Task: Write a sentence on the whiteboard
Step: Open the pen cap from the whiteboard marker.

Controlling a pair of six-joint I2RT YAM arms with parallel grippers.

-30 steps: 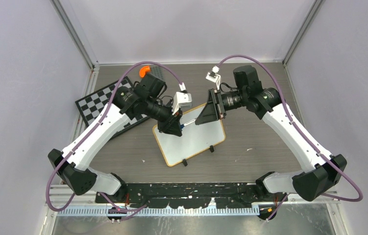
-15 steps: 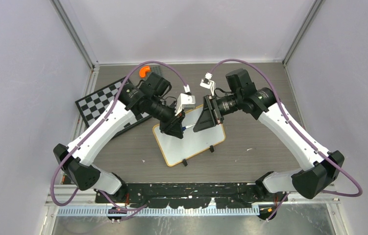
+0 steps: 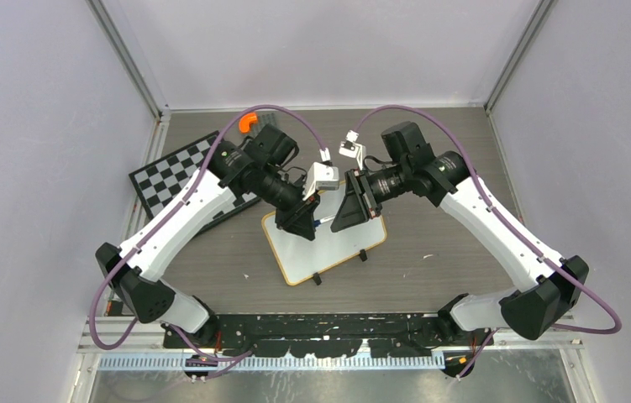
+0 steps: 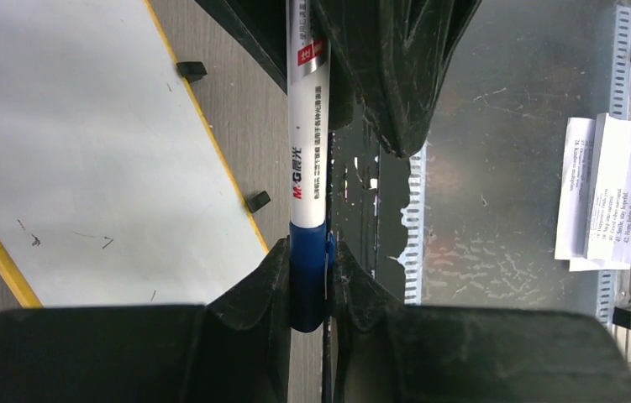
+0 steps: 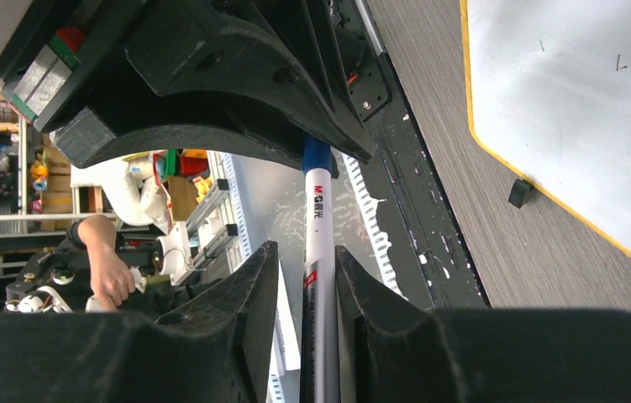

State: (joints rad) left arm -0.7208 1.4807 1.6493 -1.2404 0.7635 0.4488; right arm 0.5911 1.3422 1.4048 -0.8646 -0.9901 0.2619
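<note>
The whiteboard (image 3: 328, 248) lies flat in the middle of the table, white with a yellow rim; it also shows in the wrist views as the whiteboard (image 4: 85, 126) and the whiteboard (image 5: 572, 109). Only a few tiny marks are on it; no sentence shows. Above its far edge my two grippers meet tip to tip. My left gripper (image 3: 303, 220) (image 4: 307, 252) is shut on the blue cap (image 4: 307, 281) of a white marker (image 4: 307, 151). My right gripper (image 3: 344, 214) (image 5: 305, 252) straddles the marker's white barrel (image 5: 320, 252). One finger touches the barrel and a gap stays on the other side.
A black-and-white checkered board (image 3: 179, 172) lies at the back left under the left arm, with an orange object (image 3: 248, 122) behind it. The whiteboard's small black feet (image 3: 316, 279) stick out at its near edge. Paper sheets (image 4: 606, 201) lie beyond the table's front rail.
Both arms have drawn closer together over the whiteboard's far edge. The right gripper has moved a little lower and toward the near side at the marker's barrel and its jaws have narrowed. The left gripper's hold on the cap is unchanged.
</note>
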